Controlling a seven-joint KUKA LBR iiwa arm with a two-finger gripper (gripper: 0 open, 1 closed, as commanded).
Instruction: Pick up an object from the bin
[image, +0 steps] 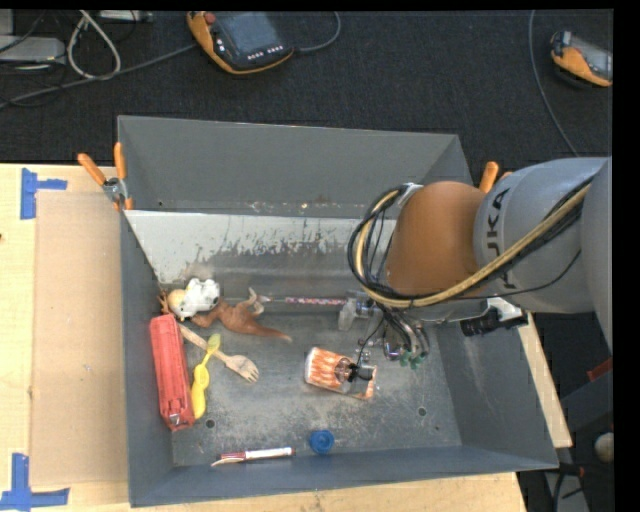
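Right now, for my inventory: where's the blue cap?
The blue cap lies by the bin's near wall in the camera view, right of the white pen.

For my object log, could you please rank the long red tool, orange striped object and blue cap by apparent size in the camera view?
1. long red tool
2. orange striped object
3. blue cap

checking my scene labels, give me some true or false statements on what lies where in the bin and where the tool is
1. The tool is at the right end of the orange striped thing in mid-bin. True.
2. The small blue cap lies against the far wall. False: it lies by the wall at the view's bottom.
3. A long red thing lies along the bin's left side. True.
4. The white pen lies on top of the red thing. False: it lies apart from it, just left of the blue cap.
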